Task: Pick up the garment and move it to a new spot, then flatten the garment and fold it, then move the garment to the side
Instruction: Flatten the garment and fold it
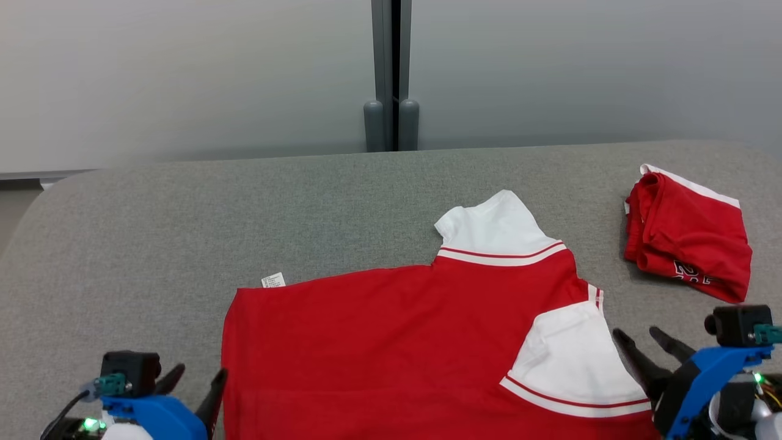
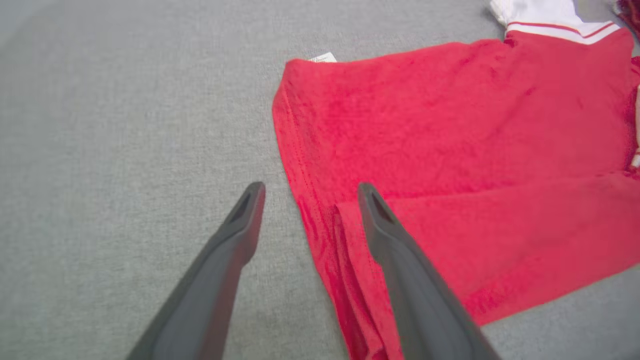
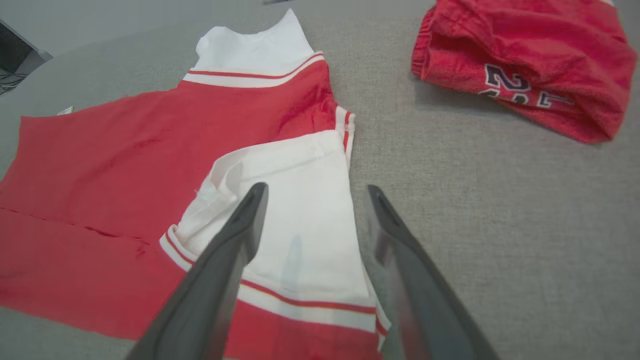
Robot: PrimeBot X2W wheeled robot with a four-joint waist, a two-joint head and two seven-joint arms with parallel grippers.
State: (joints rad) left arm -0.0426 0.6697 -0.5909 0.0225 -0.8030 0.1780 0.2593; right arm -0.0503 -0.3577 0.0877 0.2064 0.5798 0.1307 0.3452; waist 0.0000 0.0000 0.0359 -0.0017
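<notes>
The shirt (image 1: 391, 342), red with white sleeves, lies spread flat on the near middle of the grey counter (image 1: 183, 214), at about 6 o'clock in the head view. Its hem faces 9 o'clock and its shoulders 3 o'clock. One white sleeve (image 1: 495, 229) sticks out toward 12 o'clock, while the other (image 1: 574, 360) lies folded in over the red body. In the left wrist view a crease runs along the shirt (image 2: 450, 150), where the near strip seems doubled over. A small white label (image 1: 273, 280) peeks out at the far hem corner. The left claw (image 1: 200, 371) stands wide open just beside the hem at 8 o'clock of the shirt, gripping nothing; from its own camera the left claw (image 2: 310, 187) straddles the hem edge, one finger over cloth and one over counter. The right claw (image 1: 635, 333) is likewise open and empty at 4 o'clock, just beside the folded-in sleeve. A pair of folded red shorts (image 1: 687, 244) sits well apart at 2 o'clock. By my reading, the moving and flattening are done and a first fold is in place. The far sleeve, further folds and the shift to the side remain.
</notes>
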